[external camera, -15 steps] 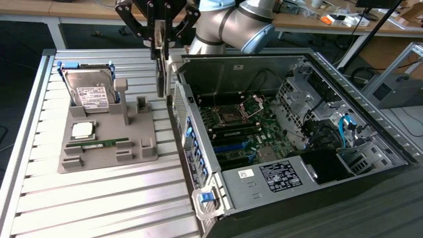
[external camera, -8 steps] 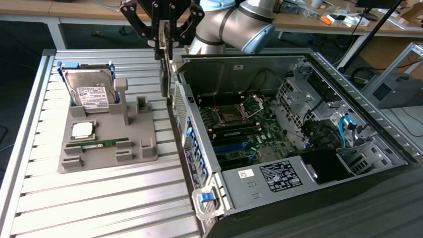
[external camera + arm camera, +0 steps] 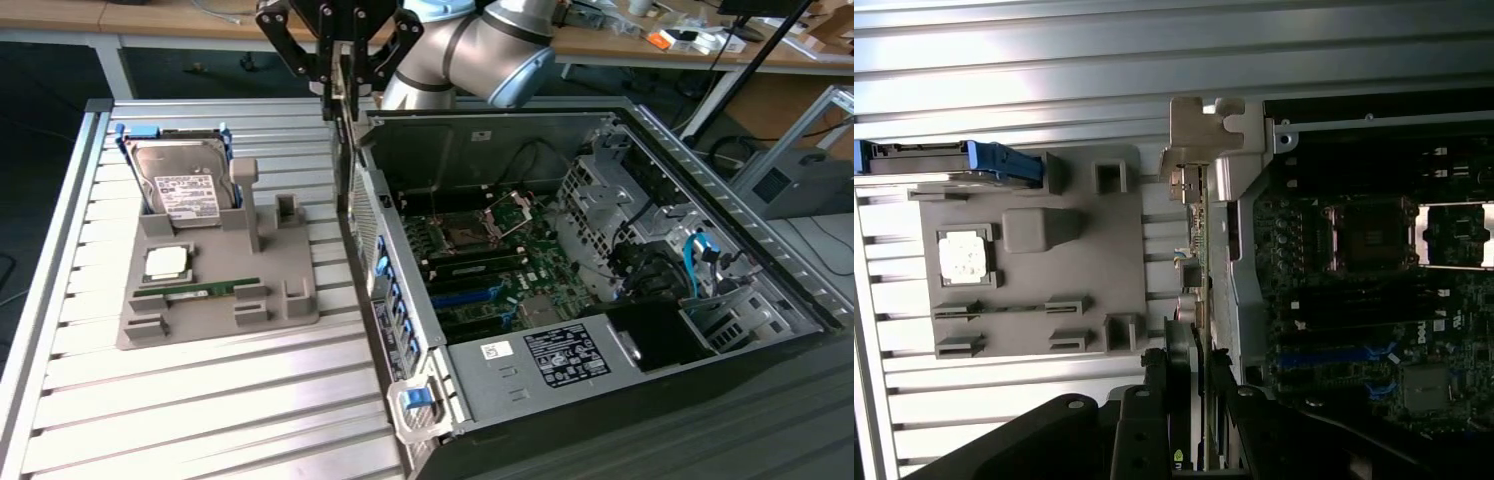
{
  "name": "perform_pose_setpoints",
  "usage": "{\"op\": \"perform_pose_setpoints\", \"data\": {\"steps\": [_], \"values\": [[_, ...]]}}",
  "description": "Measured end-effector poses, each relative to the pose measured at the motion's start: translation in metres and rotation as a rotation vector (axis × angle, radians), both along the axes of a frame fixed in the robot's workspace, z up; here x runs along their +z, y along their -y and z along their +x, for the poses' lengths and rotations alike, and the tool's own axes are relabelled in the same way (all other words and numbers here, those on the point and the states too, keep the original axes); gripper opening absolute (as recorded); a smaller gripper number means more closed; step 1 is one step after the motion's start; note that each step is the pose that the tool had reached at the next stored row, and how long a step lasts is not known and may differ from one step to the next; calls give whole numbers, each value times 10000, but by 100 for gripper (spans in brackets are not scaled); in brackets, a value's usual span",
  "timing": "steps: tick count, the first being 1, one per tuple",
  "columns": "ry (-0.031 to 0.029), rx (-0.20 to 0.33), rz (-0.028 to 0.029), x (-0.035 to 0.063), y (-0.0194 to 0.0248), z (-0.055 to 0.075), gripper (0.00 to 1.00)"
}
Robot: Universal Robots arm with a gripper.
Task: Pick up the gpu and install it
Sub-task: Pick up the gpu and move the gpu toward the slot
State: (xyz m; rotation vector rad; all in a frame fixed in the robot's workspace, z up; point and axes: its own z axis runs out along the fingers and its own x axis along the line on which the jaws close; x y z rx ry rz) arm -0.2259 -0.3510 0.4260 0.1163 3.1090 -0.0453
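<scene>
Clearly, in the exterior view the gripper [image 3: 343, 88] is clamped on the gpu [image 3: 350, 135], which hangs edge-on in the air between the grey holder [image 3: 214, 300] and the open computer case [image 3: 534, 125], just beside the case wall. From the wrist view, the gripper [image 3: 1189, 365] pinches the gpu [image 3: 1197, 215] with its silvery bracket [image 3: 1206, 130] over the case [image 3: 1249, 250] rim. I judge the bracket could catch that rim, or the thin card could tilt in the grip and miss the motherboard [image 3: 1354, 300].
</scene>
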Motion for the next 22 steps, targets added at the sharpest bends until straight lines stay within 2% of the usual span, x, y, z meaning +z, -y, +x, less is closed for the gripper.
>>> {"op": "perform_pose_setpoints", "data": {"steps": [22], "values": [[0,0,-23,-2,0,211,27]]}}
